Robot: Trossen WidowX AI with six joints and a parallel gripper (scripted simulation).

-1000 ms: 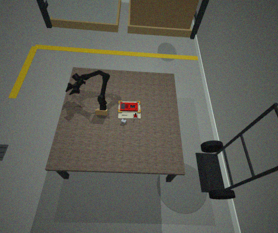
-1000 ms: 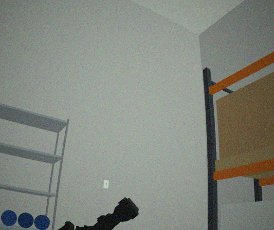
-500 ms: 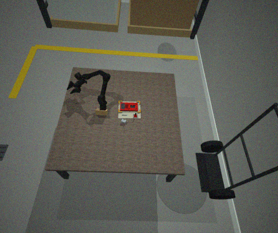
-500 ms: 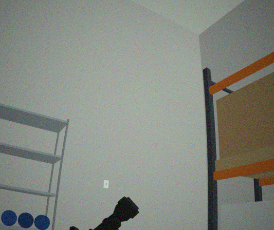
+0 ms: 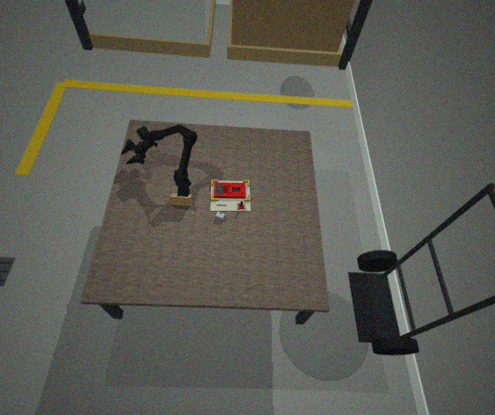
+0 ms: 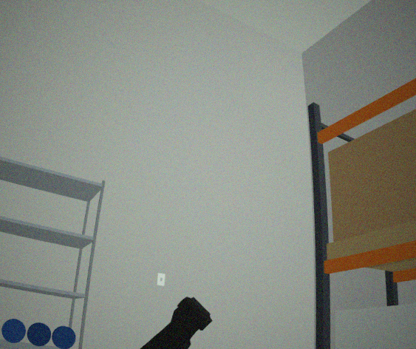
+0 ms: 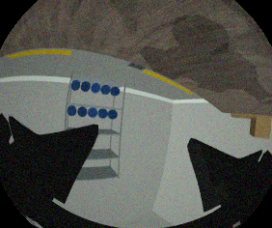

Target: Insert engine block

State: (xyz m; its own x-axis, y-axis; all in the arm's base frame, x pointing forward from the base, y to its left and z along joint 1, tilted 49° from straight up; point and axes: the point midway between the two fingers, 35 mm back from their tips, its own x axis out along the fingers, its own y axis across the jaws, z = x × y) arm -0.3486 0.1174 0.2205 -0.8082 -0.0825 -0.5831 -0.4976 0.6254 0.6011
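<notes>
The red car body point(image 5: 229, 189) lies in a cream tray with yellow corner pieces, right of the arm's base in the top view. A small light grey block point(image 5: 220, 215), which looks like the engine block, is on the table just in front of the tray; its slot is too small to make out. The opening and rib in the car body cannot be told apart at this size. My gripper point(image 5: 127, 155) point(image 7: 144, 133) is open and empty, raised over the far left part of the table, well away from the car body and the block.
A cream strip point(image 5: 229, 208) at the tray's front bears a small red and black part point(image 5: 241, 205). The arm's base stands on a tan block point(image 5: 180, 200) left of the tray. The brown table point(image 5: 238, 267) has a hand truck point(image 5: 374, 308) beside it on the right.
</notes>
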